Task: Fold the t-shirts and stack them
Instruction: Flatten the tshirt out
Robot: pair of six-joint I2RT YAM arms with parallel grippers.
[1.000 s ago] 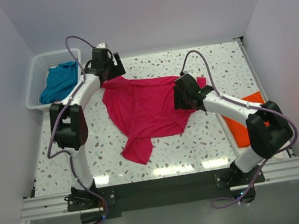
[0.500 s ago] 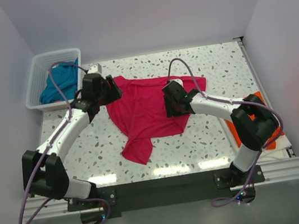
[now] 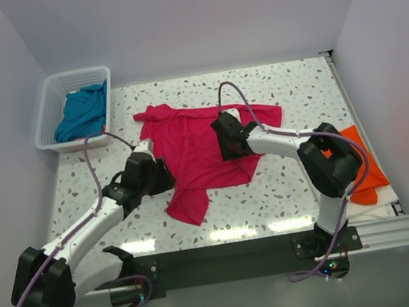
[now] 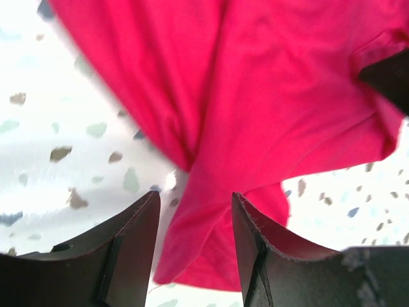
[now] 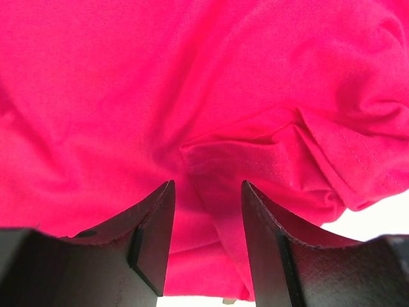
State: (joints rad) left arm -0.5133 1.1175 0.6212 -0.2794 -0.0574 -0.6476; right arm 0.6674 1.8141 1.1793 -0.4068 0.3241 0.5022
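Crumpled crimson-pink cloth t-shirt lies spread mid-way across the speckled white table. Left gripper: jaws partly apart, low over the shirt's near-left edge, cloth visible through the gap, nothing pinched. Right gripper: jaws partly apart over a fold in the shirt's right half, no grip visible. Teal-blue t-shirt sits in the white lattice plastic basket, far left. Bright orange t-shirt lies at the table's right edge.

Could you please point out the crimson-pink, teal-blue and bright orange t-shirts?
crimson-pink cloth t-shirt (image 3: 195, 143): top external view, middle of its body.
teal-blue cloth t-shirt (image 3: 81, 111): top external view, centre of the bunched cloth.
bright orange cloth t-shirt (image 3: 367, 172): top external view, its uncovered right part.
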